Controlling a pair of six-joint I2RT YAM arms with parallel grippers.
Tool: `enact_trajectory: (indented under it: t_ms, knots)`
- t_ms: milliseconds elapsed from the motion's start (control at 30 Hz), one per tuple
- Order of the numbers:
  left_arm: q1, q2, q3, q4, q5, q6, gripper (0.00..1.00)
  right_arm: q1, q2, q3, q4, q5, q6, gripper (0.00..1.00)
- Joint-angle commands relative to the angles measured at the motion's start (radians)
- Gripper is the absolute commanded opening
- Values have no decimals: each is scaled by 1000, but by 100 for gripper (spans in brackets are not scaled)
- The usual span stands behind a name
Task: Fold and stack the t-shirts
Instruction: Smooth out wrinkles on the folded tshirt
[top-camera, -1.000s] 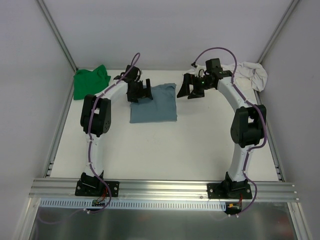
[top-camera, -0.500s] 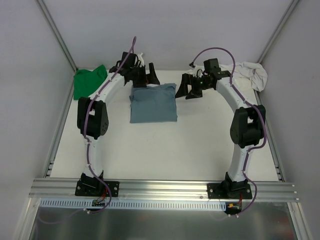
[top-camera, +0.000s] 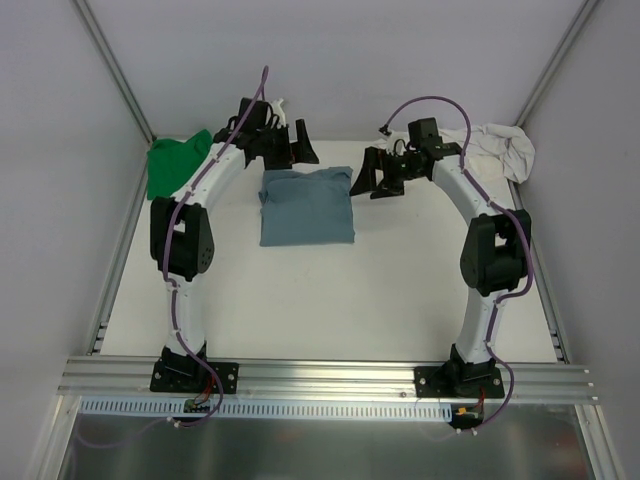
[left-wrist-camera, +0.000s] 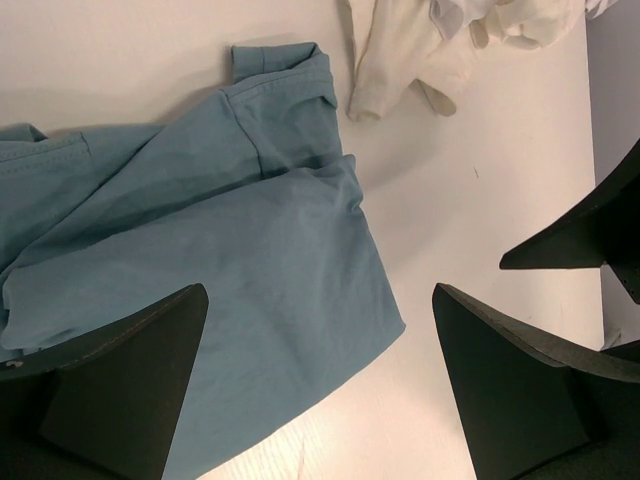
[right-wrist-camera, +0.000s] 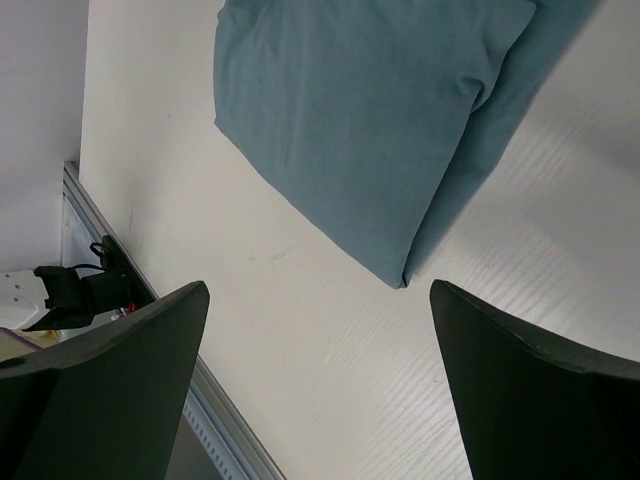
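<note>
The slate-blue t-shirt (top-camera: 306, 206) lies folded into a rectangle at the table's far middle; it also shows in the left wrist view (left-wrist-camera: 200, 260) and the right wrist view (right-wrist-camera: 370, 110). The green t-shirt (top-camera: 176, 163) lies crumpled at the far left. The cream t-shirt (top-camera: 503, 150) lies crumpled at the far right, and its edge shows in the left wrist view (left-wrist-camera: 420, 50). My left gripper (top-camera: 296, 148) is open and empty, raised behind the blue shirt's far edge. My right gripper (top-camera: 373, 176) is open and empty, just right of the blue shirt.
The white table (top-camera: 400, 290) is walled by grey panels at the back and sides. An aluminium rail (top-camera: 330, 375) with both arm bases runs along the near edge.
My left gripper has lifted off the blue shirt's left top edge and moved back toward the far wall. The right gripper has stayed put.
</note>
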Motion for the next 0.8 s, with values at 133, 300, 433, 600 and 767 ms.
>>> enact_trajectory:
  t_ms: [133, 300, 433, 600, 767]
  knots:
    - [11, 56, 14, -42, -8, 22, 99, -29, -58, -12, 30, -37, 23, 99]
    - [13, 78, -6, -58, -50, 35, 99, -32, -58, -17, 29, -35, 21, 100]
    - [13, 88, -38, -74, -115, 67, 98, -34, -55, -14, 26, -34, 19, 100]
    - [13, 101, -115, -32, -193, 68, 99, -32, -60, -14, 21, -34, 18, 99]
    - [13, 110, -190, 103, -227, 21, 99, -37, -84, -41, 24, -37, 29, 99]
